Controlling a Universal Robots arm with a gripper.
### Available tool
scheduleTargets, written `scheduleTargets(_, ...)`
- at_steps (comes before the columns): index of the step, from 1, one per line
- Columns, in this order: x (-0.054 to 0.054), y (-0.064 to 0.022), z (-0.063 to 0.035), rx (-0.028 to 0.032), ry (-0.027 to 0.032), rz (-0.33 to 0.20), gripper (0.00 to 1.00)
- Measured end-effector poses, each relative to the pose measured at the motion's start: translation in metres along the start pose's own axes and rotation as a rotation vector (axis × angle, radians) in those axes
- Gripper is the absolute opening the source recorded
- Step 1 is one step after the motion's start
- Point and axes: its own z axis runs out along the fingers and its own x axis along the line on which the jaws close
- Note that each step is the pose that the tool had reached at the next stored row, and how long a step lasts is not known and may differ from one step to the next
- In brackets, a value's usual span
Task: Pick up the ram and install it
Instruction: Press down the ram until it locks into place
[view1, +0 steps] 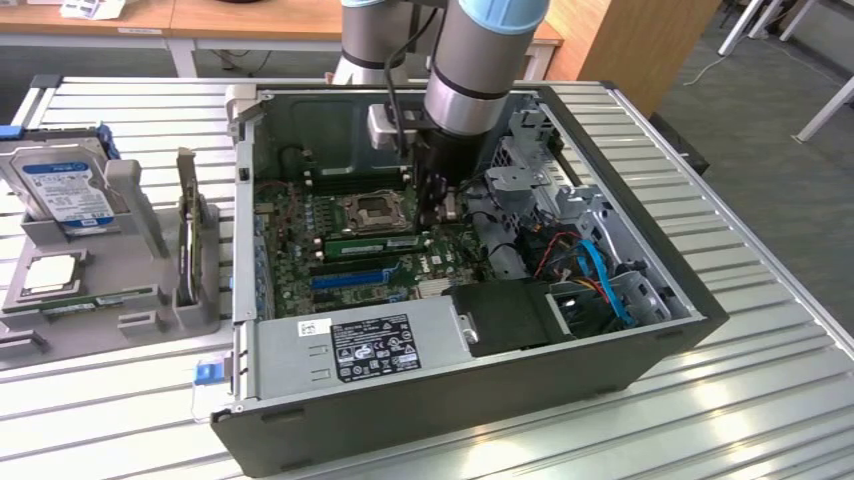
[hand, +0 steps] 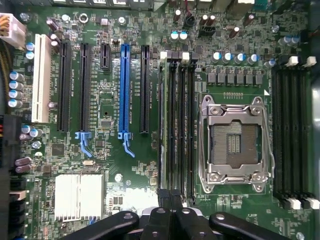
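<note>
Nearest to us in the wrist view are the black fingers (hand: 170, 220) of the gripper (hand: 170, 202), clenched together right over the end of the ram (hand: 163, 125), a thin green stick standing on edge in the outermost slot of the memory bank beside the CPU socket (hand: 235, 142). We cannot tell whether the fingers pinch the stick or only press on it.

In the exterior view the gripper (view1: 438, 205) reaches straight down into the open computer case (view1: 641, 330), with the ram (view1: 378, 245) lying low on the motherboard (view1: 287, 250). We see little room around the tool: the drive cage (view1: 541, 180) and cable bundle (view1: 587, 265) crowd it on the exterior view's right, the power supply (view1: 360, 345) closes the near edge, and the case walls rise on all sides.

The case sits on a slatted metal table (view1: 747, 390). On the exterior view's left stands a grey fixture (view1: 147, 310) holding a hard drive (view1: 64, 190).
</note>
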Motion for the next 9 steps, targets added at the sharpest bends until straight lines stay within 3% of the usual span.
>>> scheduleTargets(9,-0.001,0.0009,-0.0150,0.0000,0.0000,0.000,0.10)
